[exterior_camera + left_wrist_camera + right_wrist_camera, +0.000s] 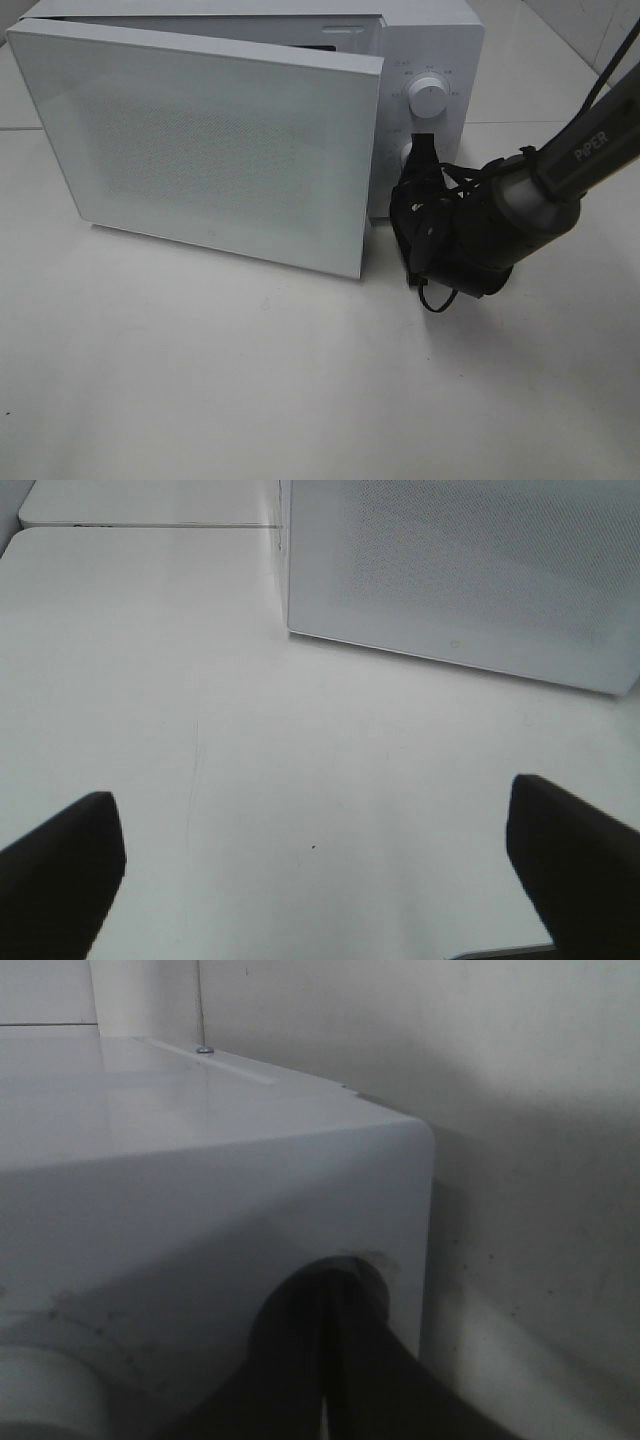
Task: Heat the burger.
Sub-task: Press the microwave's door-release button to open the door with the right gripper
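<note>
White and smooth with a dull sheen, the tabletop (200,380) is filling every view, and a thin seam (150,525) is running across it behind the microwave. The microwave (430,40) is standing on it as a boxy, matte white shell with rounded corners. Its door (200,140), a flat rectangular panel with a finely dotted mesh window, is hanging partly swung out from the microwave's front, its free edge on the control side, and it is screening the cavity from the high camera. The burger is showing in no view, so its place, its facing and its long axis cannot be told. From the microwave's control side the right arm (570,160), a dark grey tube lettered PiPER, is reaching in. The right gripper (422,150), black and hung with cables, is sitting right at the lower knob (405,155). Its dark fingers (350,1360) are lying close alongside each other, but whether they are pinching that knob cannot be told. Above it the upper knob (428,98) is sitting round and white. Before the microwave's door the left gripper (312,820) is hovering over bare tabletop, its two blunt black fingers (60,870) spread wide and holding nothing.
</note>
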Tool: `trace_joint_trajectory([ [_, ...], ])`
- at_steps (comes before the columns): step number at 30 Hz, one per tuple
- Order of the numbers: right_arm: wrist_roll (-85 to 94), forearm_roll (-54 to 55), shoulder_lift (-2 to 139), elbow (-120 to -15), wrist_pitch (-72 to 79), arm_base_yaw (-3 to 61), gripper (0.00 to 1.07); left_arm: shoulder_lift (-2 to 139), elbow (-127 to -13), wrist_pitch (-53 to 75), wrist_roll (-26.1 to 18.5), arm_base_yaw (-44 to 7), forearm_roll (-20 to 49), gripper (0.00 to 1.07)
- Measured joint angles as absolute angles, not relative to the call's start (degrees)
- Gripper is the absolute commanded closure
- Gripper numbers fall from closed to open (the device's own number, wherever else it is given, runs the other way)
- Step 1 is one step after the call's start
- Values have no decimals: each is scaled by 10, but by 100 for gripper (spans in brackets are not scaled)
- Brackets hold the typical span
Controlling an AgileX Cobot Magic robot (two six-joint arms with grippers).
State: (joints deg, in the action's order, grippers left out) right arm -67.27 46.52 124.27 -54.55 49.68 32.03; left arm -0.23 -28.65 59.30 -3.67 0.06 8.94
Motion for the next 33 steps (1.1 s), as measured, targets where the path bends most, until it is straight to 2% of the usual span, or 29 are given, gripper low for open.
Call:
trace_joint_trajectory([
  [19, -662, 457, 1239, -545, 474, 316, 107, -2, -286, 593, -37, 1, 89, 9],
  [33, -702, 405, 1201, -491, 487, 320, 107, -2, -286, 593, -37, 1, 89, 9],
])
